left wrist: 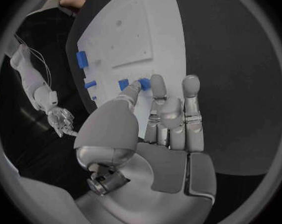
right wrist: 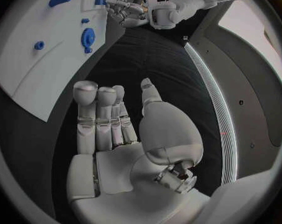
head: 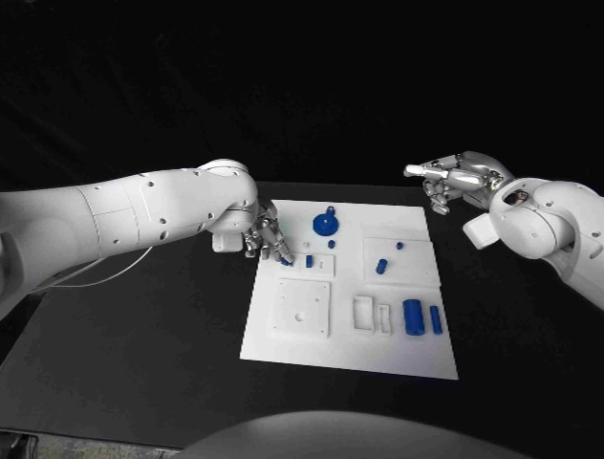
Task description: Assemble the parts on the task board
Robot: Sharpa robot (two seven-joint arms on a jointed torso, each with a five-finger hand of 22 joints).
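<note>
The white task board (head: 351,330) lies mid-table. My left hand (head: 265,237) hovers over its far-left area and pinches a small blue part (head: 287,256) between thumb and a finger. The left wrist view shows the blue part (left wrist: 144,83) at the fingertips of the left hand (left wrist: 159,129), just over the board (left wrist: 147,30). A short blue peg (head: 309,260) stands beside it. My right hand (head: 447,180) is raised off the board's far-right corner, fingers partly bent and holding nothing; the right hand (right wrist: 116,129) looks the same in its wrist view.
On the board are a blue gear (head: 326,226), a blue cylinder (head: 413,316), a slim blue bar (head: 436,319), small blue pegs (head: 380,267) and a white square plate (head: 304,307). Black table surrounds the board.
</note>
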